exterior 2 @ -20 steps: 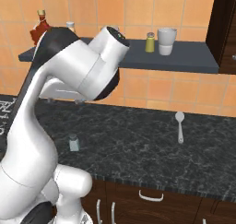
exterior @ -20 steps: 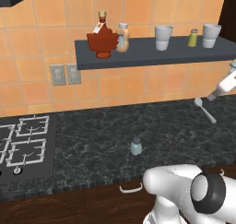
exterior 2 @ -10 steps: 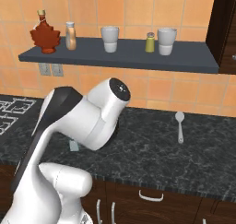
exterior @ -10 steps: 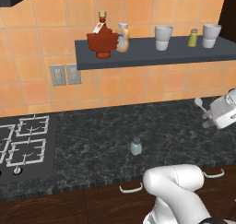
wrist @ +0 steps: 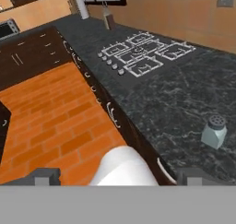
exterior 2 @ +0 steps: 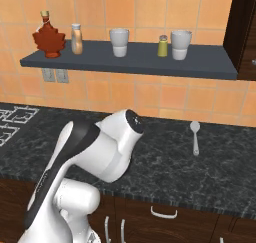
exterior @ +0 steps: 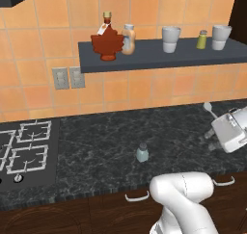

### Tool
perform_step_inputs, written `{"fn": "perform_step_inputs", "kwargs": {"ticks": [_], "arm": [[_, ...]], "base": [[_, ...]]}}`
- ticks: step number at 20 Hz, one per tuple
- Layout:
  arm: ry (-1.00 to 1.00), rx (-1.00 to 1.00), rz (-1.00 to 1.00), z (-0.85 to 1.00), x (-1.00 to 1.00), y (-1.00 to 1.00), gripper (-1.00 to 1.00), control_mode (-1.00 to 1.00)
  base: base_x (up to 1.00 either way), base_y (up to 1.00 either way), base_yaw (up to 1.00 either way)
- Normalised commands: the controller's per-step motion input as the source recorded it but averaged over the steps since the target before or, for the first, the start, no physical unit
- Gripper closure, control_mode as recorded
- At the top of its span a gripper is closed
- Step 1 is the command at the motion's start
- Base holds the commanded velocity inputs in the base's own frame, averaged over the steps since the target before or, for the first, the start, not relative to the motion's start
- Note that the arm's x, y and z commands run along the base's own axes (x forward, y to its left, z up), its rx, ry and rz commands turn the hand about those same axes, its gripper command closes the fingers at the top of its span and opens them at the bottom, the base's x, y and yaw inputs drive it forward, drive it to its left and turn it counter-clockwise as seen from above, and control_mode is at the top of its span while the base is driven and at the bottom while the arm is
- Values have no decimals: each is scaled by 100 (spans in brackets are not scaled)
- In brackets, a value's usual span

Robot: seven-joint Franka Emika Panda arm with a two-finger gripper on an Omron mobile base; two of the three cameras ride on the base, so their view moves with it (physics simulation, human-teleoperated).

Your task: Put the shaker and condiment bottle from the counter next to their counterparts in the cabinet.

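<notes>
Left base view: shaker seen upright on table, alone, near front edge. Condiment bottle seen on cabinet, beside maple-leaf bottle. Yellow-green shaker placed between two cups.

Right base view: spoon laid on table.

Hand view: claw spread wide, nothing grasped; shaker seen at right.

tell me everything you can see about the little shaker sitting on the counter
The shaker is a small pale blue-grey piece that looks translucent, like glass or plastic, with a squarish body widening toward its base and a round grey cap dotted with holes. It stands upright on the black marbled counter, near the front edge, to the right of the stove. Nothing else touches it.
</notes>
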Motion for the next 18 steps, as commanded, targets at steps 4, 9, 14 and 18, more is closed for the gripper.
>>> {"fn": "perform_step_inputs", "kwargs": {"ticks": [4,9,14,18], "arm": [[0,1,21,-28,3,0,-100,-100],[-2,0,5,-25,49,0,-100,-100],[0,0,3,-30,49,3,-100,-100],[0,5,18,-48,23,1,-100,-100]], "base": [[0,0,0],[0,0,0],[0,0,0],[0,0,0]]}}
